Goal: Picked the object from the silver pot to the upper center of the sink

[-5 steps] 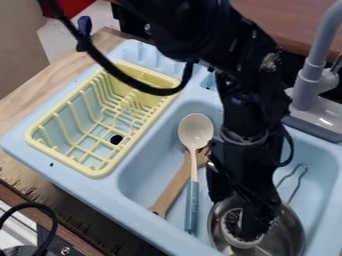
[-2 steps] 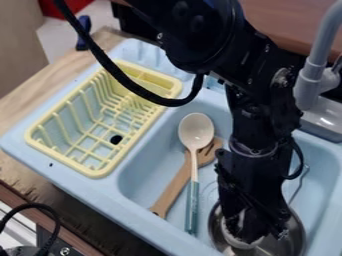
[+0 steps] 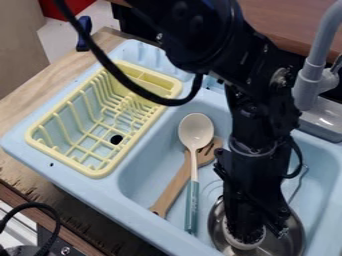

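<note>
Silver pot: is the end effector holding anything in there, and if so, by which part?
It cannot be told. The end effector is down at the whitish round object in the silver pot, but any hold is hidden.

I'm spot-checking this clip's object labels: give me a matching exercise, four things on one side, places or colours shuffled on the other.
1. Drying rack
2. Wooden utensil
3. Spoon
4. Pot

A. Beneath the hand
B. Has a teal handle
C. Pale yellow
D. Lies partly under the spoon

Pairs: 1-C, 2-D, 3-B, 4-A
</note>
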